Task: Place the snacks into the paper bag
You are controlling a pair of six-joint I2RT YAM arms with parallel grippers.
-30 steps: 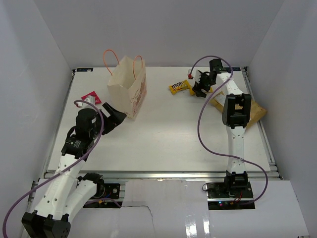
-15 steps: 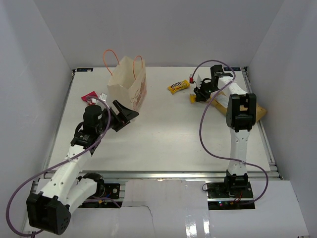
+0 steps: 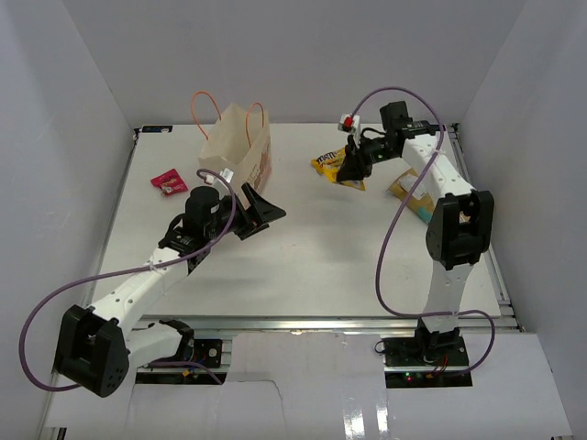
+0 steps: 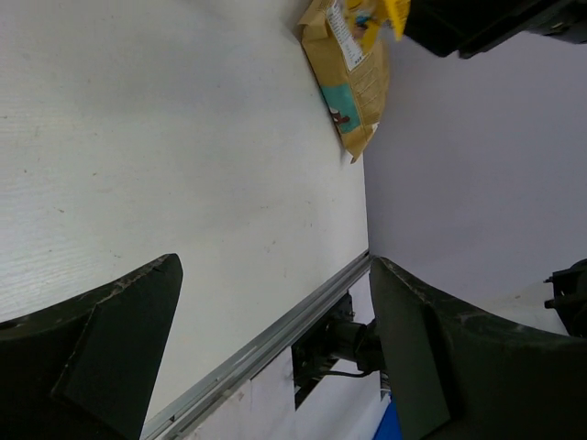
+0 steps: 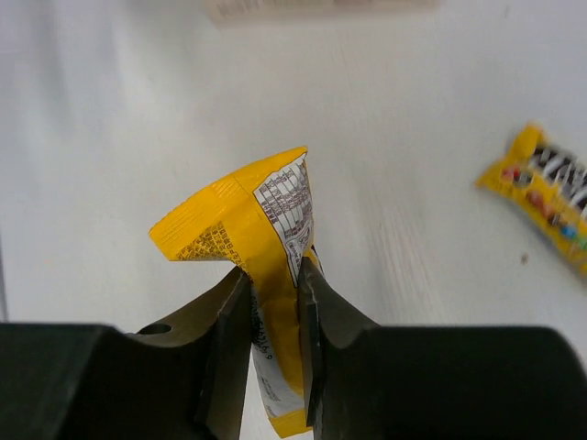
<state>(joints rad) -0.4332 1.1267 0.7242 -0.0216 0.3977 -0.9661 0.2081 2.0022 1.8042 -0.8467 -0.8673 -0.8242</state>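
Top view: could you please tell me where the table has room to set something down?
Bare: the table between the left tool, the right arm and the near edge. Crowded: the far right, where the right tool grips the folded yellow packet beside the flat yellow packet and the tan pouch.

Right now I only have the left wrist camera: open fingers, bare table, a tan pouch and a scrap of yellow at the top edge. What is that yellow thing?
Observer: It is a yellow packet, pinched between the fingers of the right gripper.
Operator: Where is the paper bag?
Observer: The paper bag stands upright at the back left of the table, just behind the left gripper.
Operator: Which snack lies on my arm's side?
Observer: A pink-red packet lies flat on the table, to the left of the bag and apart from it.
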